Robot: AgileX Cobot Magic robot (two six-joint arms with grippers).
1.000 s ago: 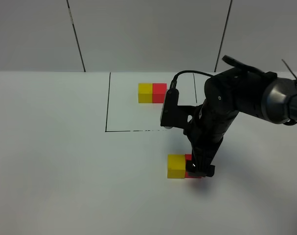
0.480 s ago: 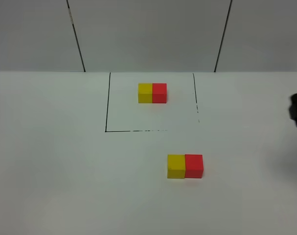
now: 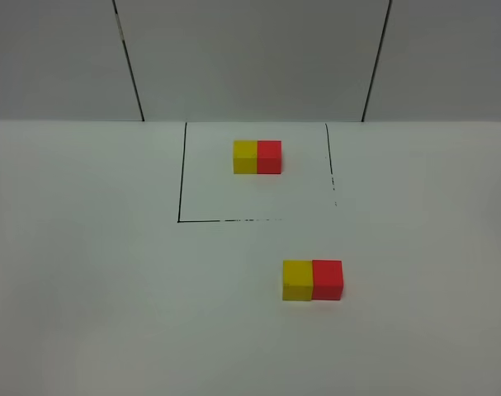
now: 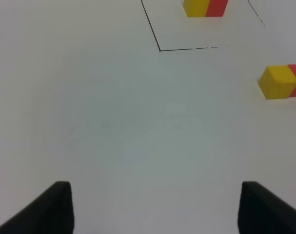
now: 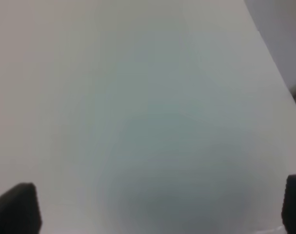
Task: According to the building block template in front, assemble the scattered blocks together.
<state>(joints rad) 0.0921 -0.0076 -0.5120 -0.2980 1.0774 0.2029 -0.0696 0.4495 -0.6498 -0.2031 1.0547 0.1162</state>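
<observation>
The template (image 3: 257, 157), a small yellow cube joined to a small red cube, sits inside the black outlined square (image 3: 181, 190) at the back; it also shows in the left wrist view (image 4: 205, 7). The bigger yellow block (image 3: 297, 280) and red block (image 3: 327, 279) lie side by side and touching, yellow left, red right, in front of the square. The left wrist view shows them at its edge (image 4: 279, 82). No arm shows in the high view. My left gripper (image 4: 155, 207) is open and empty over bare table. My right gripper (image 5: 157, 207) is open and empty over bare table.
The white table (image 3: 110, 289) runs to a grey panelled wall (image 3: 250, 58) behind. The table's edge shows in the right wrist view (image 5: 279, 63).
One second ago my right gripper stood over the red block beside the yellow one. It has since pulled away to the right, out of the high view. The blocks stay joined.
</observation>
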